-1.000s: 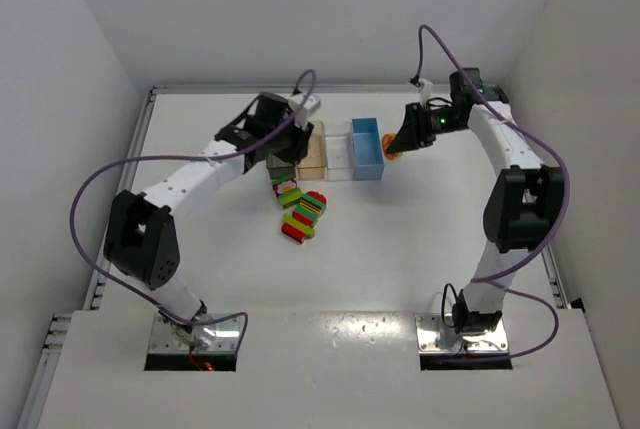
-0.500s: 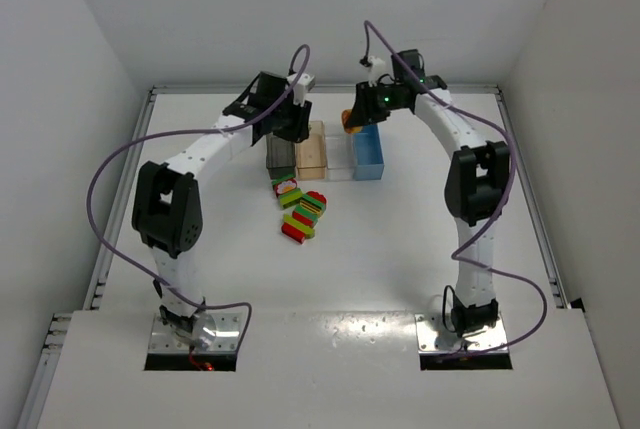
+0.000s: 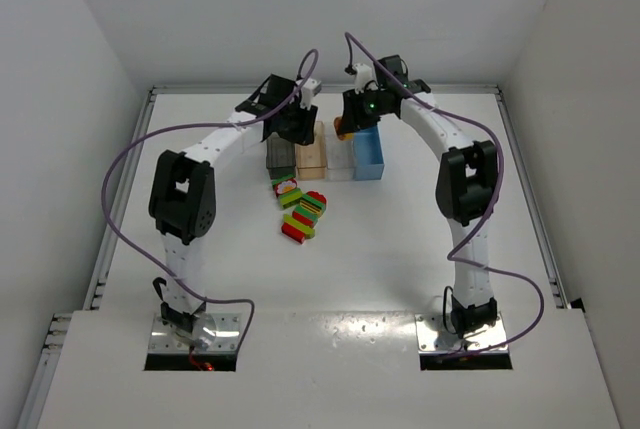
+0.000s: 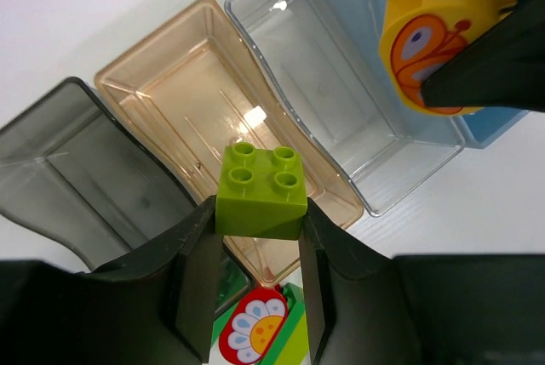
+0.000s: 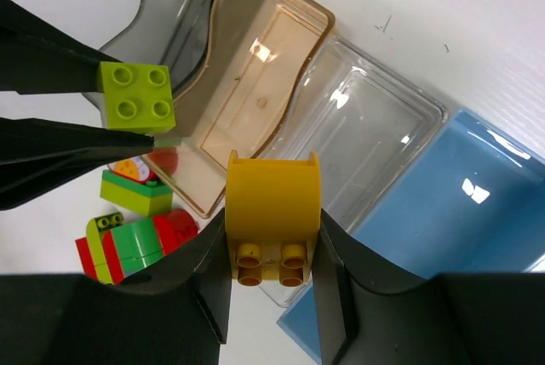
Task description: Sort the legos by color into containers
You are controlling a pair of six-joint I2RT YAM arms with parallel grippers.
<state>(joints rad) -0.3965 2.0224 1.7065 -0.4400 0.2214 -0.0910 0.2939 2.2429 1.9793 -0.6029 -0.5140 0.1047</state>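
Note:
My left gripper (image 4: 259, 210) is shut on a lime green lego (image 4: 261, 188) and hangs over the near end of the tan container (image 4: 162, 101). Over the clear container (image 5: 375, 139), my right gripper (image 5: 272, 225) is shut on a yellow lego (image 5: 272, 199) that bears a butterfly print. Seen from above, the left gripper (image 3: 297, 129) and right gripper (image 3: 346, 129) hover close together over the row of containers: dark grey (image 3: 279, 157), tan (image 3: 312, 159), clear (image 3: 340, 161) and blue (image 3: 369, 154). A pile of red, green and lime legos (image 3: 301, 211) lies in front of the row.
White walls enclose the white table on three sides, and a metal rail (image 3: 122, 199) runs along its left edge. All four containers show bare floors in both wrist views. One piece with a flower print (image 4: 255, 331) lies just below the left fingers.
The right arm has swung left with the yellow lego, from beside the blue container to above the clear one. The left gripper has shifted slightly right over the tan container, still gripping the lime lego.

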